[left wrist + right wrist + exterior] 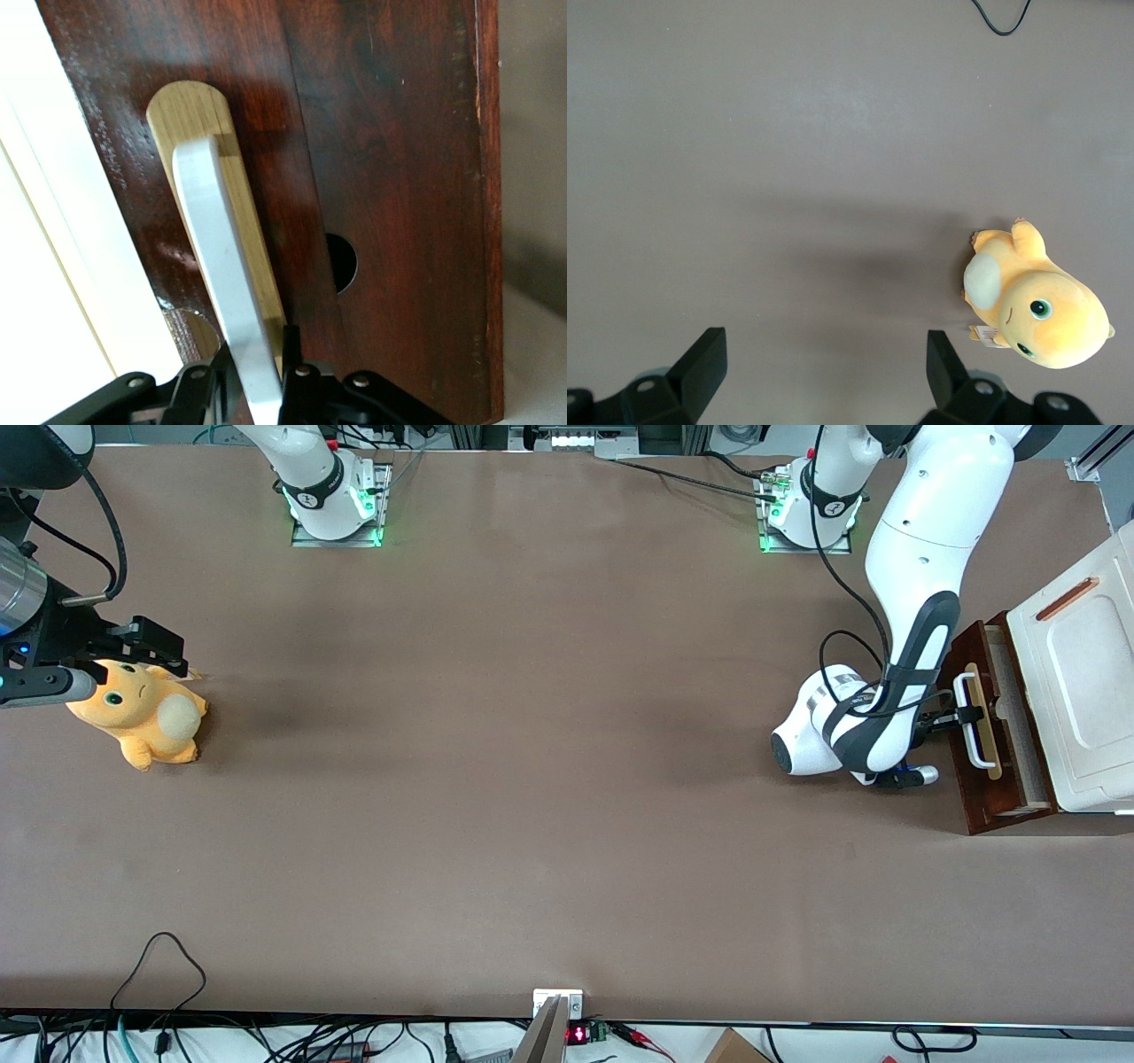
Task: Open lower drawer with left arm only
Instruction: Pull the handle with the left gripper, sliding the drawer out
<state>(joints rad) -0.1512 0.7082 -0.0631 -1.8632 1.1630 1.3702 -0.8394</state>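
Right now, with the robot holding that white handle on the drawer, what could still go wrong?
The gripper clamps the white loop handle near its middle, but pulling might still skew the lower drawer and jam it. The grip is narrow, so the smooth handle could slip out. The drawer looks only partly open, and the whole cabinet might slide along the table instead of the drawer moving.

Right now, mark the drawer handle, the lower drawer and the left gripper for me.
white loop handle (226,292), left wrist view, on its flat white bar.
lower drawer (985,802), front view, on its dark wood front.
left gripper (967,716), front view, midway between its fingertips, shut on the handle.
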